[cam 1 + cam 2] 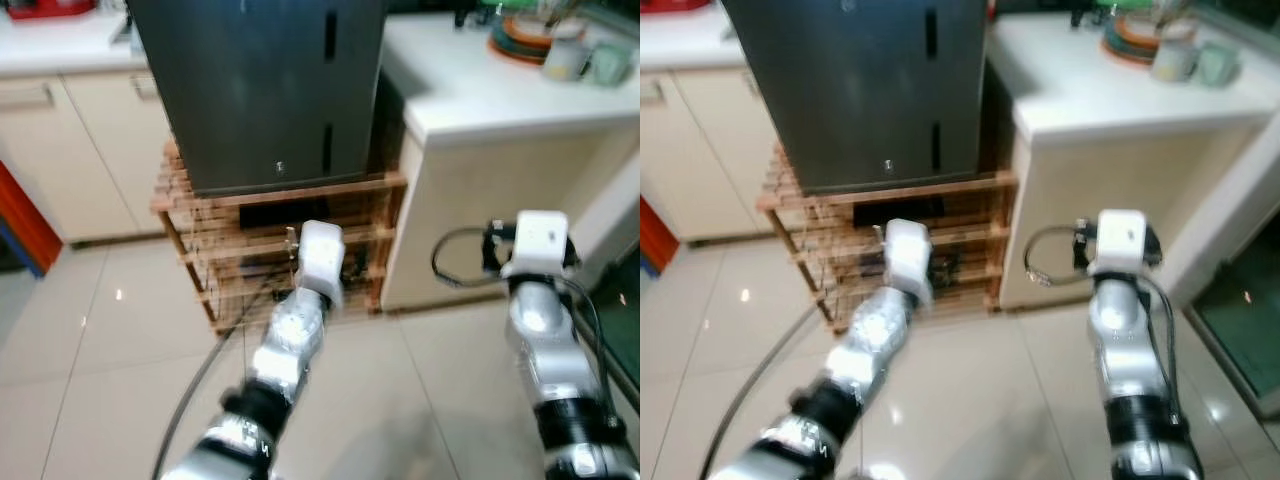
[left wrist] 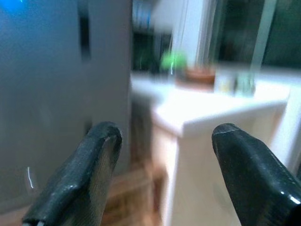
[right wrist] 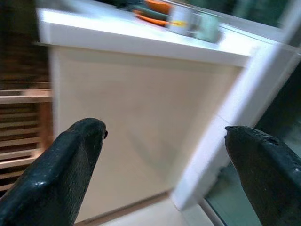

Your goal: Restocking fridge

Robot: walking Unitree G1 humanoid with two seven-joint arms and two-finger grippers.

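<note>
Two silver arms reach forward from the lower edge of the frame toward a dark grey fridge (image 1: 260, 90), which stands with its door closed at upper centre on a slatted wooden rack (image 1: 280, 250). The left gripper (image 2: 162, 136) is raised in front of the rack, below the fridge door; its fingers (image 2: 84, 174) are spread wide with nothing between them, the grey door face lying behind one and the cream side panel below the tabletop behind the other. The right gripper (image 3: 164, 132) is at lower right, pointed at the cream side panel (image 3: 141, 122) beneath the tabletop; its fingers (image 3: 61, 169) are likewise spread wide and hold nothing. At upper right, the white tabletop (image 1: 480, 80) carries a stack of coloured plates (image 1: 520, 40) and two pale cups (image 1: 590, 60) near its far edge. Cream cabinet doors (image 1: 70, 150) occupy the upper left, beside the rack. A red and blue object (image 1: 22, 225) shows at the left edge; it is too cropped to identify. Glossy light floor tiles (image 1: 100, 380) cover the lower area. The eye views are slightly blurred.
</note>
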